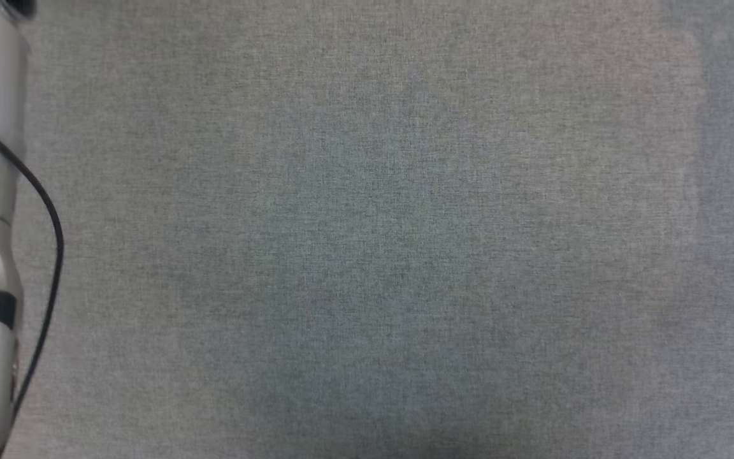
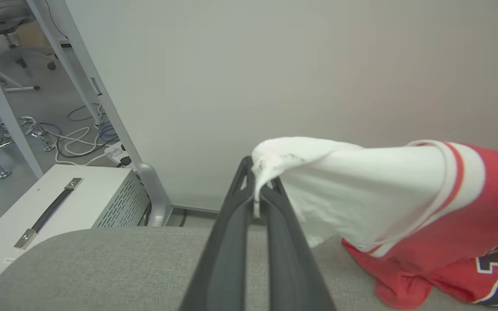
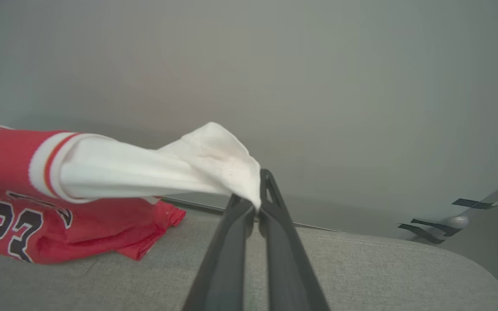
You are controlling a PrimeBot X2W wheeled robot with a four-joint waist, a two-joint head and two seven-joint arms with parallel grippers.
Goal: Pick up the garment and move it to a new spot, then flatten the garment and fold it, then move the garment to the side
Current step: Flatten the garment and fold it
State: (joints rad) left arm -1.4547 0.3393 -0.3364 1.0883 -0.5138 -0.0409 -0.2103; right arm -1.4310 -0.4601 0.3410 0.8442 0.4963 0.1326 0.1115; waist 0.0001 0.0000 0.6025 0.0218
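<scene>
Soft cloth garment (image 2: 404, 190), matt woven surface (image 1: 367, 255)

Your garment (image 2: 469, 207): red jersey, white sleeves, striped trim.
You have both sleeve ends raised; body crumpled below, black numerals showing.

You get soft, even, rather dim light with no glare. In the head view, the grey cushion (image 1: 367, 229) carries a faint, broad shadow mid-frame. Both wrist views bow toward their edges. The garment (image 2: 361, 190) stays bright on its white sleeve, not blown out.
</scene>
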